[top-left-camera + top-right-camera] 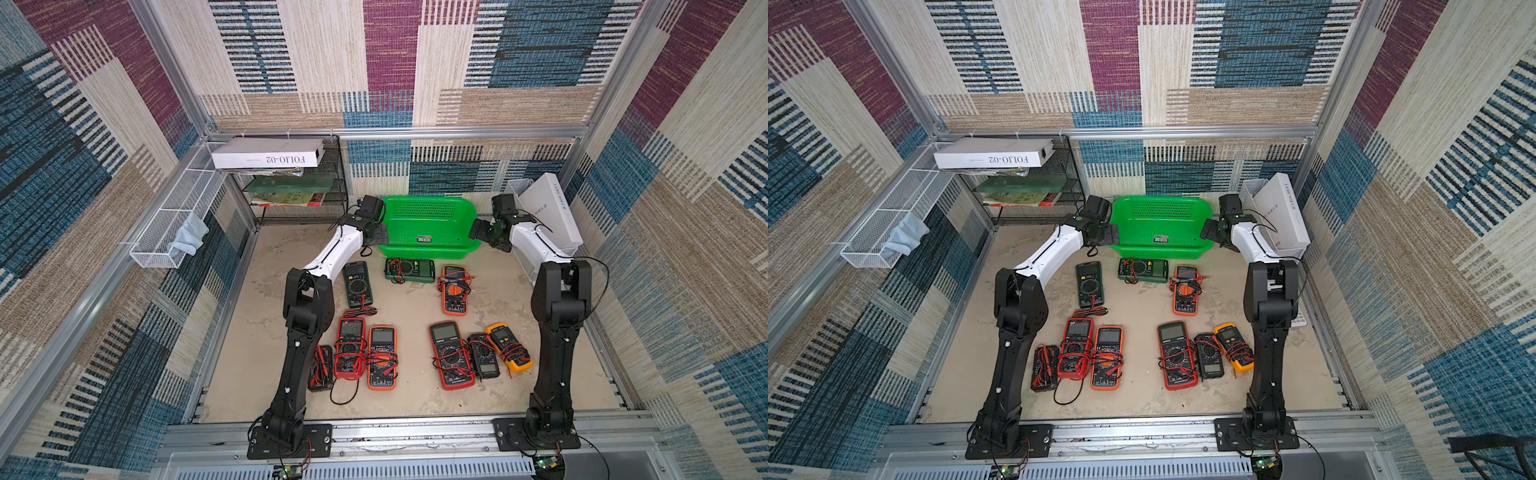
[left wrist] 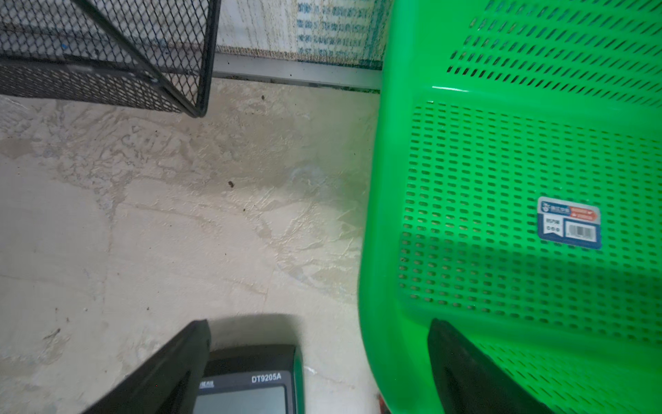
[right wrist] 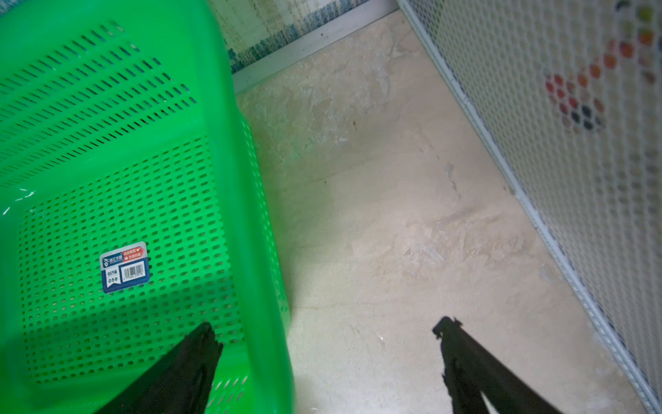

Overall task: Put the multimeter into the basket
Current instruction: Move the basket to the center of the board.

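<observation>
While the left gripper (image 1: 376, 235) and right gripper (image 1: 478, 232) are being held open, empty, the basket (image 1: 428, 250) is being flanked by them, lengthwise along the table's (image 1: 415, 399) back edge, the nearest multimeter (image 1: 409, 270) parallel.

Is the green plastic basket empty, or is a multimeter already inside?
Empty: the bright green perforated plastic basket shows only its floor and a barcode sticker.

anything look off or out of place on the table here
Nothing looks spilled or broken. One dark green multimeter lies crosswise just in front of the basket, while the others lie lengthwise. A small black multimeter lies turned end for end beside its neighbours.
</observation>
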Robot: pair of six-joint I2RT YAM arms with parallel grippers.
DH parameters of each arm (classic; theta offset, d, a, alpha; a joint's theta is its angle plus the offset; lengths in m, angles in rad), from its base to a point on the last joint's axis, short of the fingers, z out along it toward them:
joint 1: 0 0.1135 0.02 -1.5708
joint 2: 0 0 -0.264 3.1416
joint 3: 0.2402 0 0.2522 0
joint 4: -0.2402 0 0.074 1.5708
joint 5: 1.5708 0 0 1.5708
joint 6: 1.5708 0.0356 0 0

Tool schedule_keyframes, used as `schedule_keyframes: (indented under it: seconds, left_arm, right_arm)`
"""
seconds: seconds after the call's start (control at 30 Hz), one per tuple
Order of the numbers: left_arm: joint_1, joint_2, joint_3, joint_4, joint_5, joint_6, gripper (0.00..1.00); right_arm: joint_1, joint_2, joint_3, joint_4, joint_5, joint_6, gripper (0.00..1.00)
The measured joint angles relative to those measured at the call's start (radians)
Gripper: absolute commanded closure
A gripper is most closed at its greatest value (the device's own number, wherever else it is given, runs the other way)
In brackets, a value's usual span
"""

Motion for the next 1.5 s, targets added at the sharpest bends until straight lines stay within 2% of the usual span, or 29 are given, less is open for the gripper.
schedule_keyframes:
  seconds: [0.17, 0.33, 0.8, 1.07, 1.27, 1.5]
  left_arm:
    - [0.000, 0.016, 0.003, -0.012, -0.013, 0.004, 0.00]
    - [0.000, -0.025, -0.064, -0.011, -0.022, 0.002, 0.00]
    - [-0.009, -0.249, -0.417, 0.057, -0.026, -0.010, 0.00]
    - [-0.010, -0.319, -0.427, 0.055, -0.026, 0.000, 0.00]
    - [-0.017, -0.438, -0.445, 0.059, -0.016, 0.019, 0.00]
    - [-0.055, -0.704, -0.684, 0.095, 0.060, 0.010, 0.00]
  right_arm:
    - [0.006, -0.004, -0.029, -0.005, -0.013, -0.006, 0.01]
    - [0.021, -0.040, -0.087, -0.011, -0.015, -0.006, 0.01]
    - [0.063, -0.205, -0.296, 0.034, -0.003, 0.013, 0.00]
    - [0.092, -0.366, -0.380, 0.085, 0.014, 0.011, 0.01]
    - [0.148, -0.523, -0.496, 0.138, 0.047, -0.011, 0.01]
    - [0.232, -0.694, -0.745, 0.174, 0.088, -0.032, 0.00]
